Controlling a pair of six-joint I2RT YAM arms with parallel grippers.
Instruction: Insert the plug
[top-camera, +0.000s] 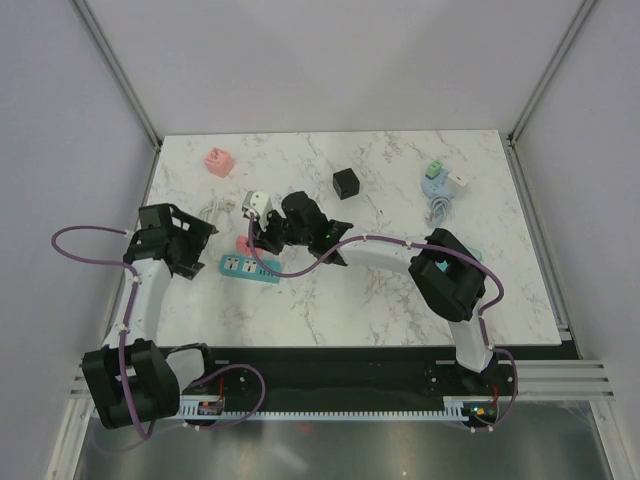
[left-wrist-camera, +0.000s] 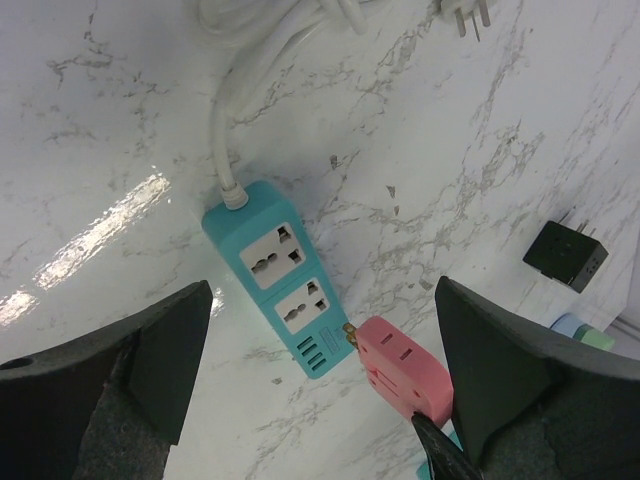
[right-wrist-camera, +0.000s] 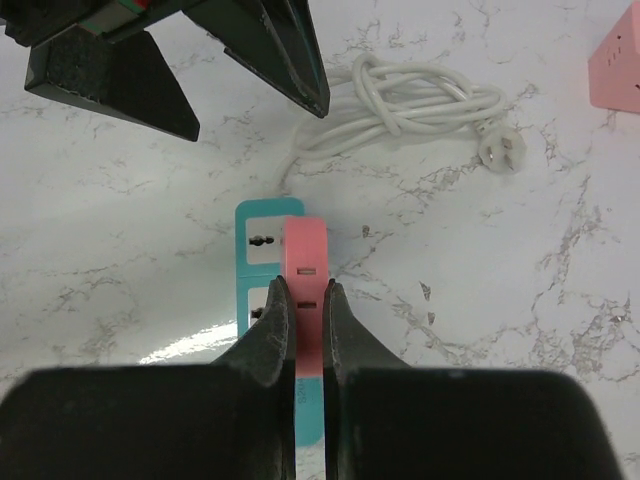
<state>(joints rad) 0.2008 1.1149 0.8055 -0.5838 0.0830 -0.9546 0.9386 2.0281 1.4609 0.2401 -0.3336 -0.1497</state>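
you are mid-task: the pink plug (right-wrist-camera: 305, 262) is picked up but not seated. your right gripper (right-wrist-camera: 305, 292) is clamped on its flat sides, both fingers pressed tight against it. it hangs over the teal power strip (left-wrist-camera: 272, 268), which lies on the left half of the marble-patterned table (top-camera: 400, 300).

from the left wrist view the plug is tilted, off the end of the strip that carries the row of small slots. a brass prong (left-wrist-camera: 350, 329) is bare and points toward the strip, so nothing is in a socket yet. whether the plug touches the strip, the views do not settle. what is left, as a judgement: bring the prongs over one of the two universal sockets, square the plug up, and press it home.

your left gripper (left-wrist-camera: 322, 300) is spread wide with nothing between its fingers, hovering just left of the strip. it looks placed to steady the strip when you push.

the strip is a smooth plastic bar with rounded corners, and probably light enough to slide on the glossy tabletop. the plug is a blocky pink piece with slots in its face. the strip's white cord (right-wrist-camera: 400, 95) lies in a loose coil just beyond it, round and rubbery, ending in a white wall plug (right-wrist-camera: 503, 150).
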